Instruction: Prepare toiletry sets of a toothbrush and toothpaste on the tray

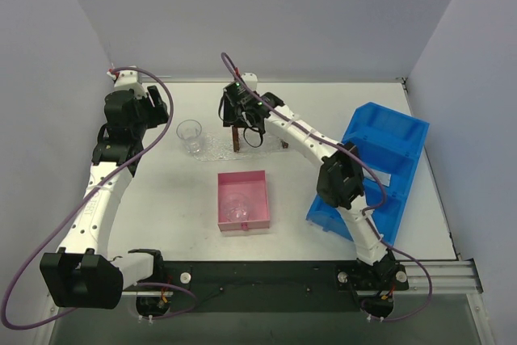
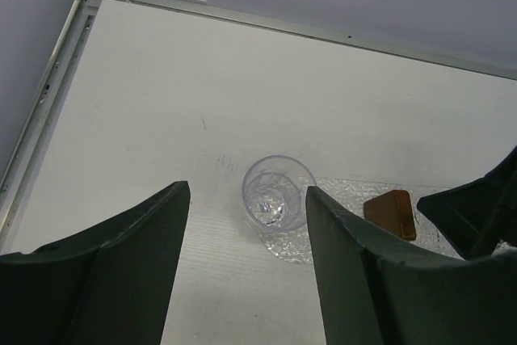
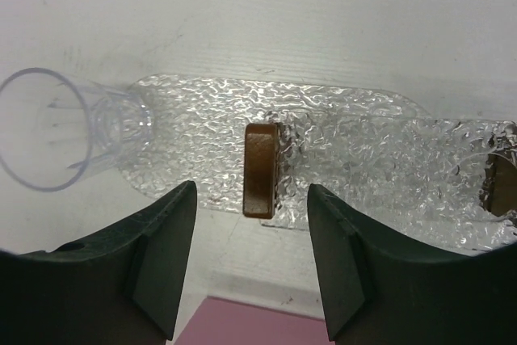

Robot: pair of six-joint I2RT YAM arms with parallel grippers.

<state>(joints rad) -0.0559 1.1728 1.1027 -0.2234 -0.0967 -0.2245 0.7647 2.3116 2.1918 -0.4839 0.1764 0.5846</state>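
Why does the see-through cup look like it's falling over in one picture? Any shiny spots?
Right wrist view: the cup looks tipped, probably because the close, wide lens stretches the edge; top view: it stands upright. Left wrist view: a bright glint in the cup's bottom. Right wrist view: the bumpy tray sparkles with small highlights.

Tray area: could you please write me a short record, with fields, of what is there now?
tray: clear, bumpy, long
brown blocks: two, upright on the tray
cup: clear, empty, standing on one end of the tray
right gripper: open, above one block, holding nothing
left gripper: open, pointed toward the cup, holding nothing
toothpaste: none seen on the tray
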